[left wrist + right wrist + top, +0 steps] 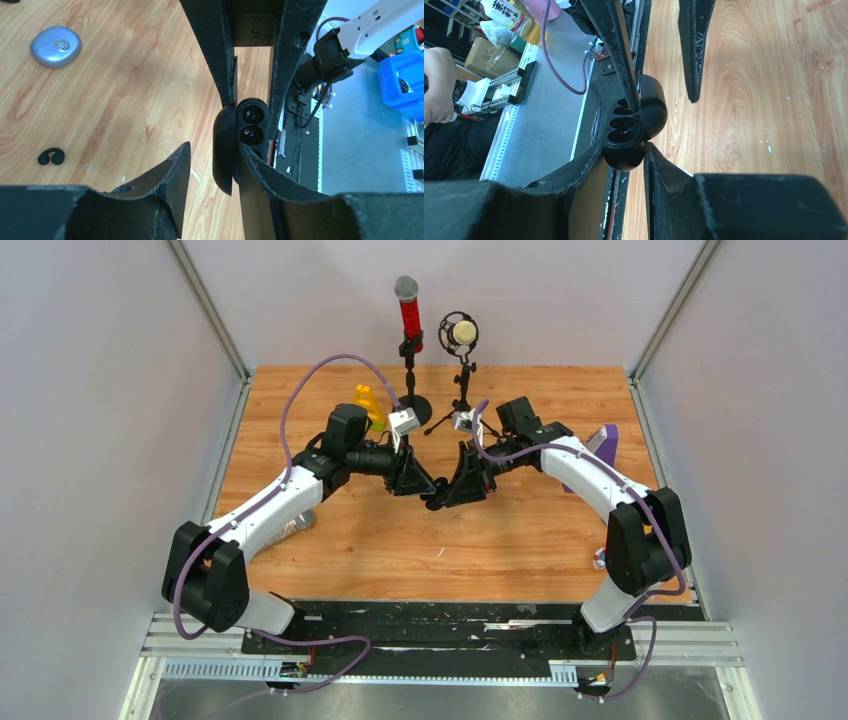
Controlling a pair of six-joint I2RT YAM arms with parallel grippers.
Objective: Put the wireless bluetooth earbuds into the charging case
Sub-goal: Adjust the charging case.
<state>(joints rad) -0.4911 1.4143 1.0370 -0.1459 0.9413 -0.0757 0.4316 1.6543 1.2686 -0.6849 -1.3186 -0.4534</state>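
Observation:
The black charging case point(437, 502) hangs above the table's middle between both arms. My right gripper point(624, 147) is shut on the case's base point(623, 150), whose dark cavities face the camera. The lid point(653, 107) stands ajar. My left gripper point(214, 150) is open around the lid point(223, 150). One of its fingers point(616, 50) is wedged between lid and base, and the other stands off the lid with a gap. A small black earbud point(51, 157) lies on the wood.
A closed silver-lilac case point(56, 46) rests on the table. At the back stand a red microphone point(409, 310) and a cream microphone point(461, 333) on stands. A yellow object point(368, 403) and a purple object point(607, 445) lie near the arms.

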